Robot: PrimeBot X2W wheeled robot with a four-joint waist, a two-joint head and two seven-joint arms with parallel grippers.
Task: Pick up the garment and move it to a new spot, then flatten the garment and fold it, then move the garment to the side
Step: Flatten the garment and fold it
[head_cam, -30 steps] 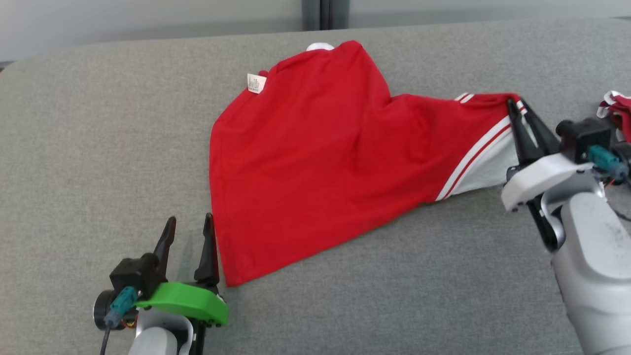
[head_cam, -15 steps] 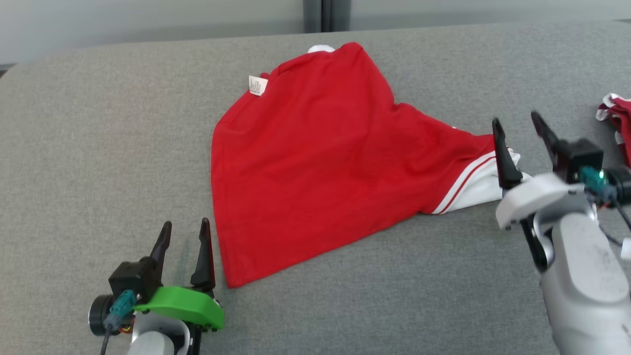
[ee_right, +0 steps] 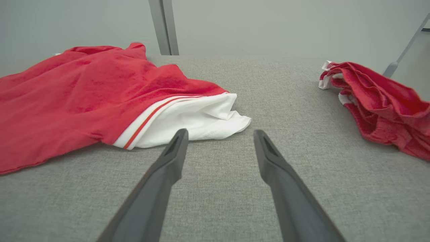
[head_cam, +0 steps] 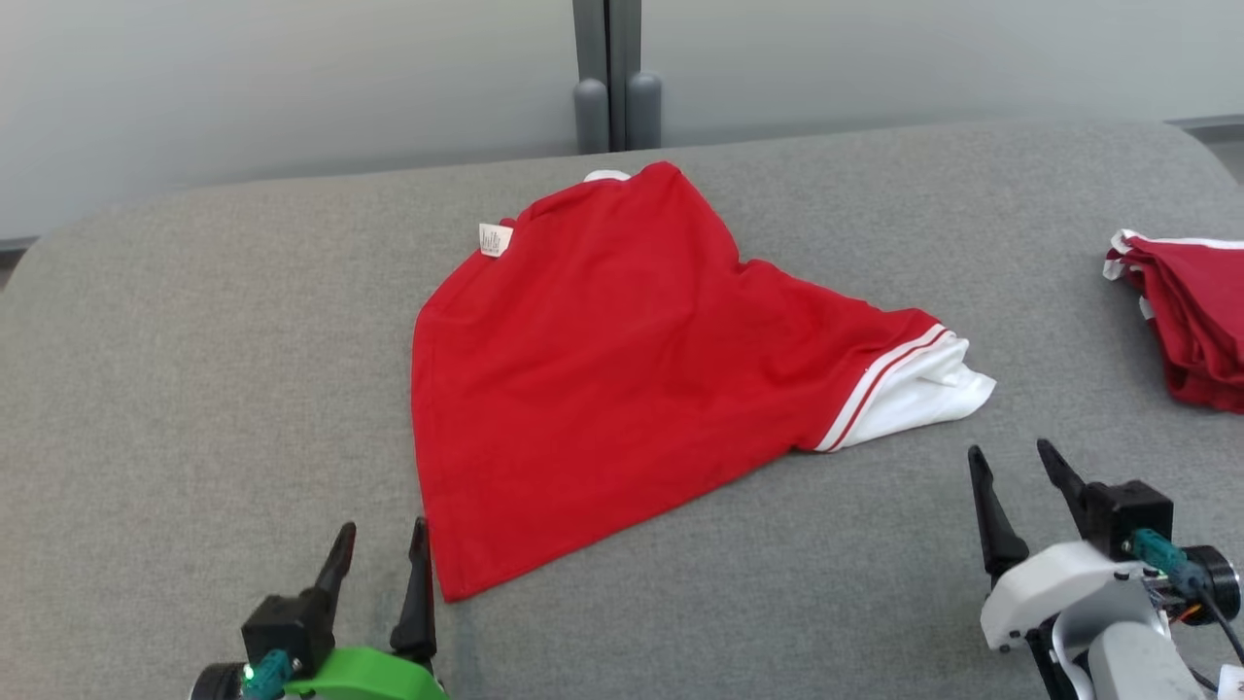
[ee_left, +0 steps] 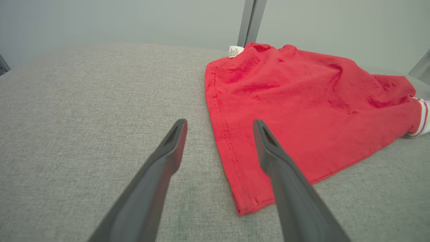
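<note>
Head view: the garment lies at frame centre on the grey table, red body spread but skewed, its white sleeve bunched at centre right. The left pincer at lower left stands open and empty, just beside the garment's near corner. The right pincer at lower right is also open and empty, near the sleeve but apart from it. The step in hand is judged to be flattening, with folding not yet begun. A second red pile occupies the right edge, and a grey post stands behind the table at top centre. Left wrist view: the hem corner lies flat between the fingers, lower centre, so a low, shallow approach is likely needed to lift a single edge. Right wrist view: the sleeve lies crumpled just above the finger tips, centre left. The next move probably calls for gripping it and drawing it outward. The pile at upper right limits that pull, since cloth dragged too far could overlap it.
</note>
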